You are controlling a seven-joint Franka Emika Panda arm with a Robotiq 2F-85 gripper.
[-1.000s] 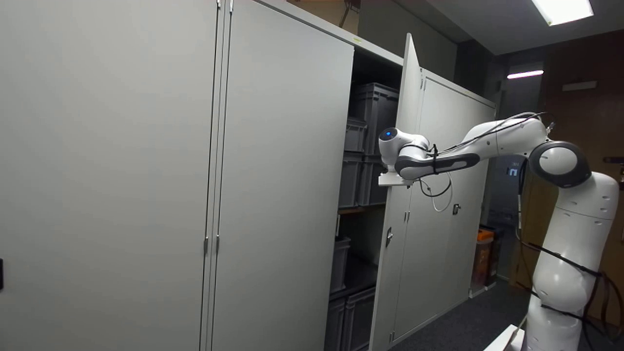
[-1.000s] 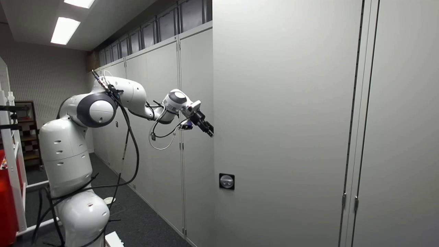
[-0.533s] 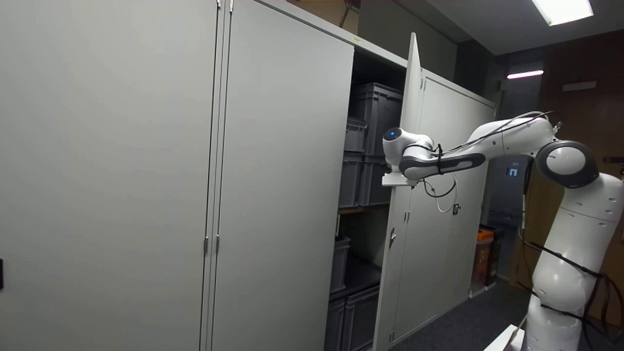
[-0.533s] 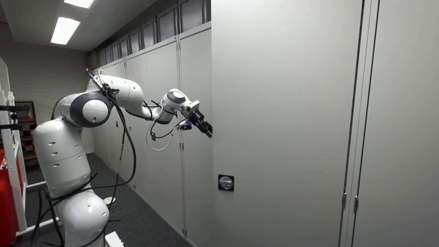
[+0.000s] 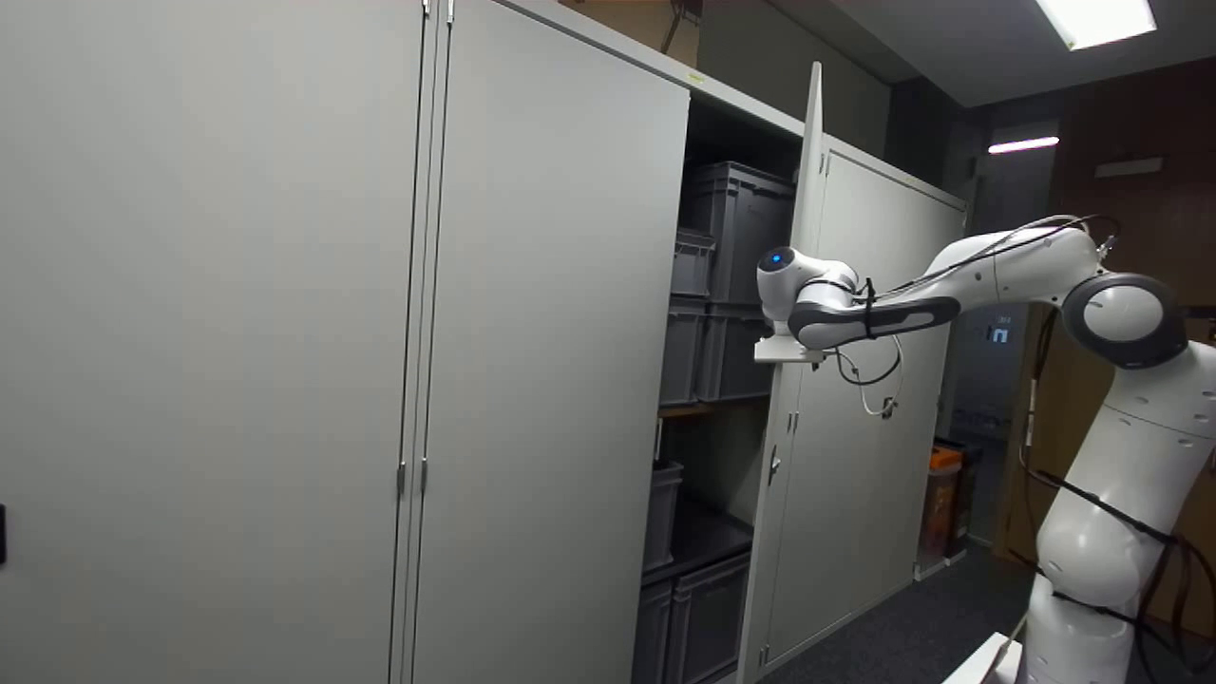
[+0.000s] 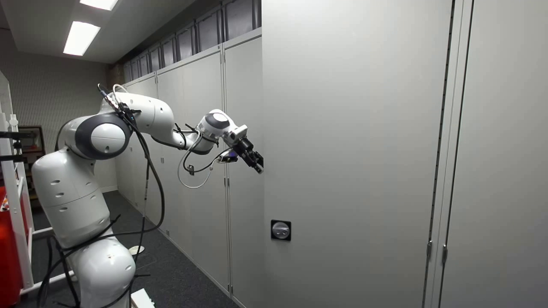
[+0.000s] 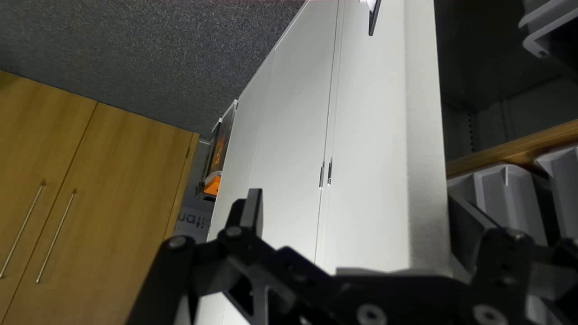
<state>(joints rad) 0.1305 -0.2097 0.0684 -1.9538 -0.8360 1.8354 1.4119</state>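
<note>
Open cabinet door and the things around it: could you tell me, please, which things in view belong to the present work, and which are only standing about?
In the work:
open cabinet door
gripper, jaws apart, the door's edge between them in the wrist view

Only standing about:
grey bins
orange-topped bin
wooden doors

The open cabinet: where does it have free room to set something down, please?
In an exterior view, bare room shows on the dark shelf, between its bin and the open door. The rear is unclear. Crowded: the wooden shelf, with stacked bins; beneath the dark shelf, more bins; the door's edge, near the end effector.
</note>
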